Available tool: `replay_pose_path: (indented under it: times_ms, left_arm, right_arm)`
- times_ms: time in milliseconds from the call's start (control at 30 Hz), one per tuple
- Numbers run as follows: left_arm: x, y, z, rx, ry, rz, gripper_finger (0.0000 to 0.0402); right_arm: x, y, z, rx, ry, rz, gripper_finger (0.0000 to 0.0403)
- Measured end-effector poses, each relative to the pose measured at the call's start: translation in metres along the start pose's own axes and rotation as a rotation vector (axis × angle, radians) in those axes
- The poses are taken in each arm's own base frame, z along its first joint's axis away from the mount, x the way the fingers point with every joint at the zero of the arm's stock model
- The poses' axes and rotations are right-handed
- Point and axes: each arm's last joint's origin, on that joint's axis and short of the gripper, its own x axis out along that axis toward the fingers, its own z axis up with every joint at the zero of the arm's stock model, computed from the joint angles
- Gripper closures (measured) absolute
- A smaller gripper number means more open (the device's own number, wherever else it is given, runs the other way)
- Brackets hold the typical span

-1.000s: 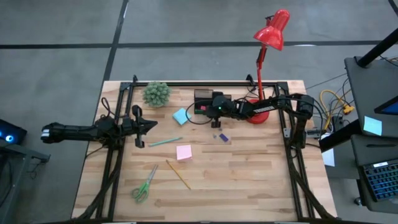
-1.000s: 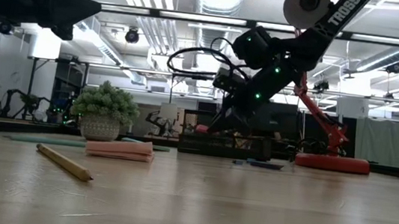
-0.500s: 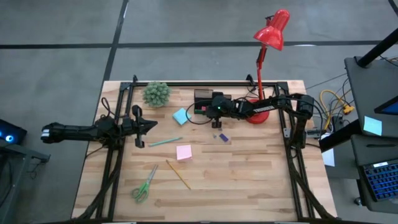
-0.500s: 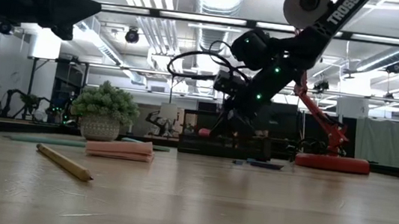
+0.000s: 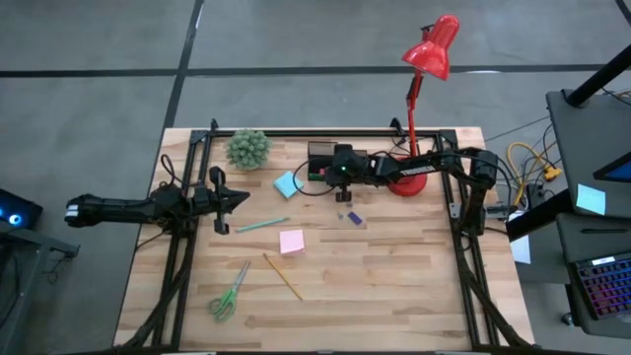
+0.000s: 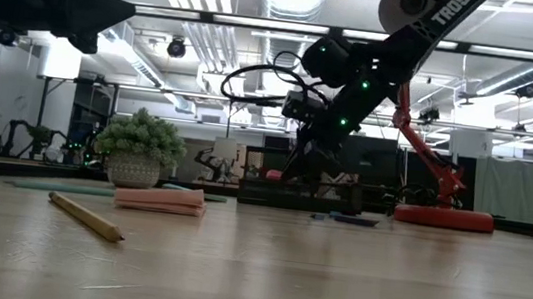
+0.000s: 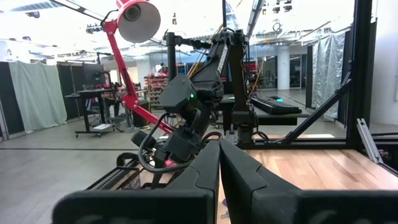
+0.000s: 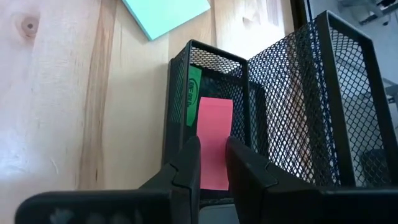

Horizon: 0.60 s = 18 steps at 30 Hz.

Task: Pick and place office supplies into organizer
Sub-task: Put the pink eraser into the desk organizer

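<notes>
The right gripper [image 8: 211, 163] has stayed almost in place over the organizer [image 8: 273, 81], arm outstretched, fingers pinching a pink eraser [image 8: 214, 140]. The left gripper [image 7: 219, 163], closed and empty, waits at 9 o'clock.

Organizer [image 5: 323, 158] as landmark. Behind it: table edge, frame rail. To its right: lamp base [image 5: 403, 183], right arm lying across. To its left: blue note [image 5: 287, 183], then plant [image 5: 247, 148]. Above its mesh compartments: right gripper [image 8: 212, 158], narrow gap. Toward table front: open wood past small pieces [image 5: 353, 218].
</notes>
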Motion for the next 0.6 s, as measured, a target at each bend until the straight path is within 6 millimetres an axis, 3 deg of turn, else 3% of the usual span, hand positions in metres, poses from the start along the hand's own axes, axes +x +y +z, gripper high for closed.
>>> replay_pose_path:
  times_ms: [600]
  left_arm:
    - [0.0,0.0,0.0,0.0,0.0,0.0,0.0402]
  right_arm:
    - [-0.0002,-0.0008,-0.0002,-0.042,0.009,0.004,0.0344]
